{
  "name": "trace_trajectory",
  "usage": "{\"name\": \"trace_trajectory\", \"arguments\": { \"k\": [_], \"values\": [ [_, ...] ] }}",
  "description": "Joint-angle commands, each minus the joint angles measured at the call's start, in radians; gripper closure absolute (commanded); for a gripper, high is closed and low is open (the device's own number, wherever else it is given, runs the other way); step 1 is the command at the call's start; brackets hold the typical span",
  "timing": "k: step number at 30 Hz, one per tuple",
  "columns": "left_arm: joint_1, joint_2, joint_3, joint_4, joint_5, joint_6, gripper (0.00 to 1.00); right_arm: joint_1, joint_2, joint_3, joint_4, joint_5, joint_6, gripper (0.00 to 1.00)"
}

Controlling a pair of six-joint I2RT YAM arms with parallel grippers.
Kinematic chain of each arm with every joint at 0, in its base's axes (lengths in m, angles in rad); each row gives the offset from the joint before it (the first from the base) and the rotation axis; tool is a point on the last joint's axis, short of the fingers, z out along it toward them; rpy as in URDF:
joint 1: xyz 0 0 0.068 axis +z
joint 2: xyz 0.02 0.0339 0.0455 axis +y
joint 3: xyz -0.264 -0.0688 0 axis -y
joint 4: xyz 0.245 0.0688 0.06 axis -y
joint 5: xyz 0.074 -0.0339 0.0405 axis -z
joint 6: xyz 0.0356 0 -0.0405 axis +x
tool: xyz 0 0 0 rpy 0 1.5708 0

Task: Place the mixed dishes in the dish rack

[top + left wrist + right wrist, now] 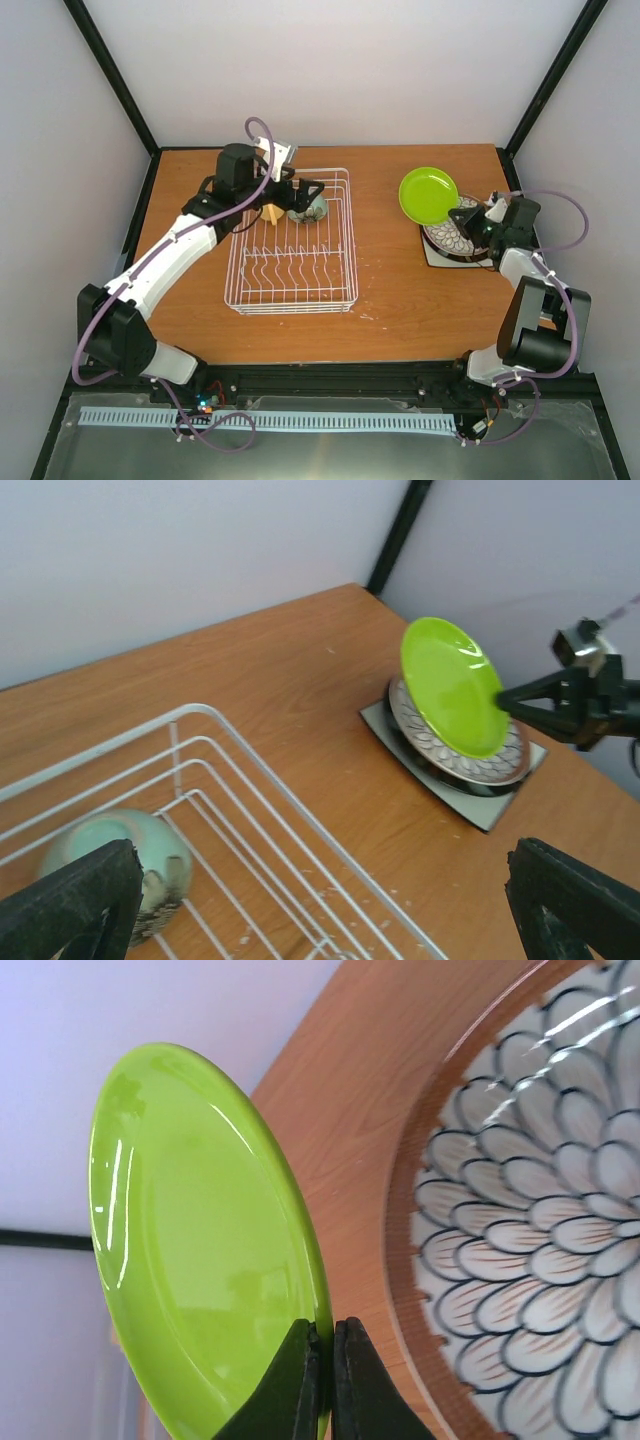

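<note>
Now my right gripper [325, 1332] pinches small lime-green plate [200, 1240] rim, tilted over petal-patterned red-rimmed plate [540, 1260]; left gripper [303, 197] spread above dish rack [290, 270].

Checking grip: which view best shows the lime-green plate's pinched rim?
Right wrist: close up, the right gripper clamps the lime-green plate at its rim. Top external and left wrist show the whole tilted plate, pinch tiny.

White arms [170, 250], black joints [540, 335], purple cables [259, 120]
</note>
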Motion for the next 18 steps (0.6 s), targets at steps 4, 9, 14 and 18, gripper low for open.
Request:
{"name": "trace_trajectory", "arguments": {
  "k": [4, 9, 14, 18],
  "values": [
    [0.003, 0.019, -0.023, 0.126, 0.248, -0.107, 0.0, 0.006, -0.039, -0.052, 0.322, -0.305, 0.216, 0.97],
    [0.003, 0.09, -0.016, 0.165, 0.374, -0.157, 0.0, 0.037, -0.106, -0.083, 0.373, -0.37, 0.28, 0.97],
    [-0.011, 0.145, 0.013, 0.194, 0.412, -0.199, 0.0, 0.108, -0.184, -0.074, 0.285, -0.342, 0.236, 0.97],
    [-0.043, 0.175, 0.05, 0.2, 0.44, -0.213, 0.0, 0.176, -0.212, -0.066, 0.261, -0.308, 0.23, 0.97]
  ]
}}
